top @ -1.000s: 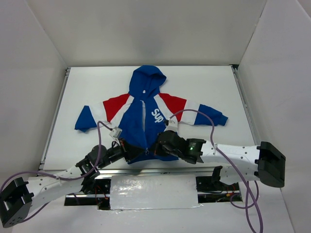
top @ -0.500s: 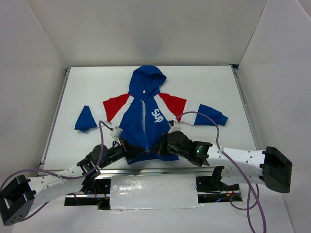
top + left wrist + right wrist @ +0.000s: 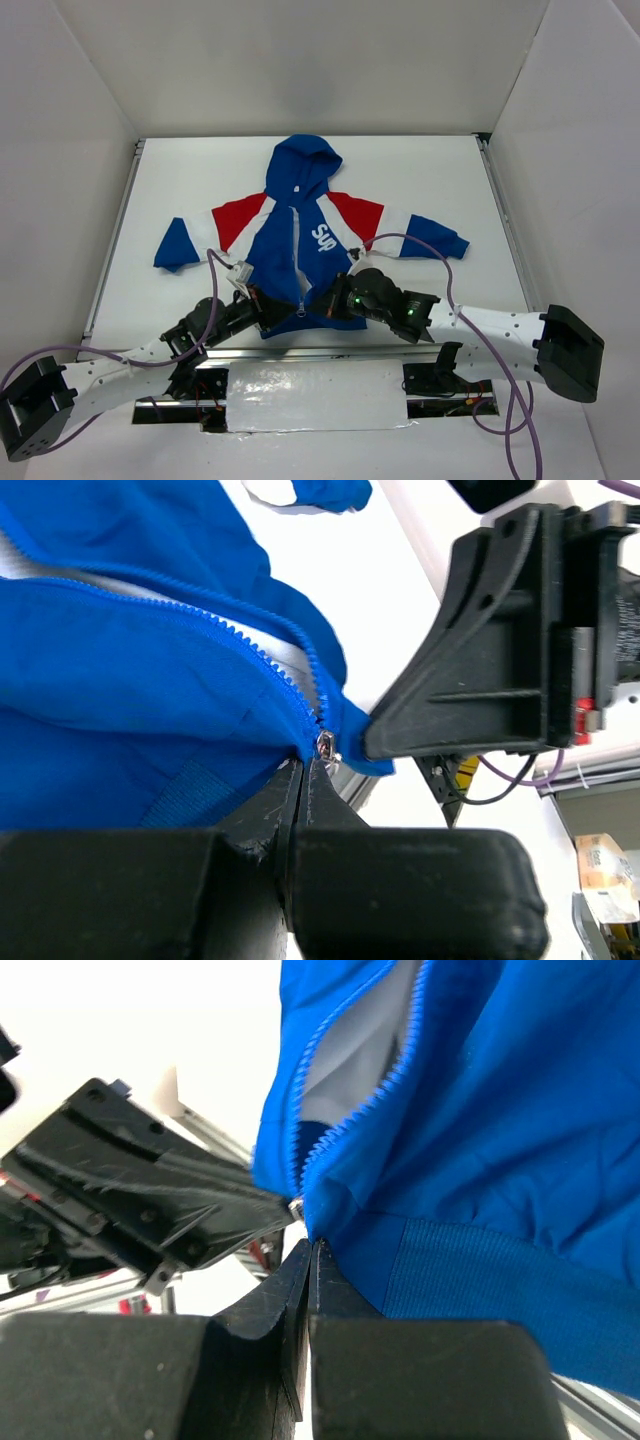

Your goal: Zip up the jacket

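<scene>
The jacket (image 3: 275, 250) lies flat on the white table, hood at the far side, its front zipper open with the teeth spread apart (image 3: 250, 645). The silver zipper slider (image 3: 325, 746) sits at the bottom hem. My left gripper (image 3: 303, 767) is shut with its tips right under the slider, pinching it at the hem. My right gripper (image 3: 312, 1246) is shut on the blue hem (image 3: 470, 1280) just beside the slider (image 3: 297, 1206). In the top view both grippers, left (image 3: 290, 313) and right (image 3: 314, 307), meet at the zipper's bottom end.
The table's metal front rail (image 3: 300, 352) runs just in front of the hem. Purple cables (image 3: 400, 238) loop over the jacket's right sleeve and beside the left arm. White walls close in the table on three sides. A taped sheet (image 3: 315, 395) lies between the arm bases.
The right arm's elbow has swung out to the right and its gripper has turned slightly at the hem. The left arm and the jacket have barely moved.
</scene>
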Robot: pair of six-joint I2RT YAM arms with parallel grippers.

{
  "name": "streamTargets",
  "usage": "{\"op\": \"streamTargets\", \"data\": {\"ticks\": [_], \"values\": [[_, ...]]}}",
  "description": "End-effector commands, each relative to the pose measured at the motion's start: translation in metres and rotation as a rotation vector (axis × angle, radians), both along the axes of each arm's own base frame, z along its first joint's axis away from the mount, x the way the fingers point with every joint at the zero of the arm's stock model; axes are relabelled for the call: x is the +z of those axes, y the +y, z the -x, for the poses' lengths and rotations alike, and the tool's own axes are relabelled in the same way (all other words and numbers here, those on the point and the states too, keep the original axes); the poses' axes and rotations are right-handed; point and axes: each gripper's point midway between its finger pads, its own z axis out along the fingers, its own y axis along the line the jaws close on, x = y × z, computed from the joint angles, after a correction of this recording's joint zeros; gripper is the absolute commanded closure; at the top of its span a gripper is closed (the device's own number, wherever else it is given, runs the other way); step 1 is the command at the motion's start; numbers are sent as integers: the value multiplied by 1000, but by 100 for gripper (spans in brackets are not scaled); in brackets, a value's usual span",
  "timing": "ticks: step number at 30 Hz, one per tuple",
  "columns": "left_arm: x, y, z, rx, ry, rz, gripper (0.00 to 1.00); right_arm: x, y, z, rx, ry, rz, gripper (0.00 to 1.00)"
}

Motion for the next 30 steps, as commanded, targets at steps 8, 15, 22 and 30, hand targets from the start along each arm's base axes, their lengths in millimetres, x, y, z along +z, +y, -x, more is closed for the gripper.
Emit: {"op": "streamTargets", "data": {"ticks": [8,15,22,30], "values": [[-23,4,19,-66,0,-18,100,39,17,-7,5,-57,-141,100],[-14,0,29,-125,-31,32,100,36,10,-19,-43,-85,-106,100],[-18,0,32,-139,-19,21,100,33,-6,-38,-100,-119,-90,100],[-31,0,33,-137,23,-20,100,58,-6,-39,-88,-193,-148,100]]}}
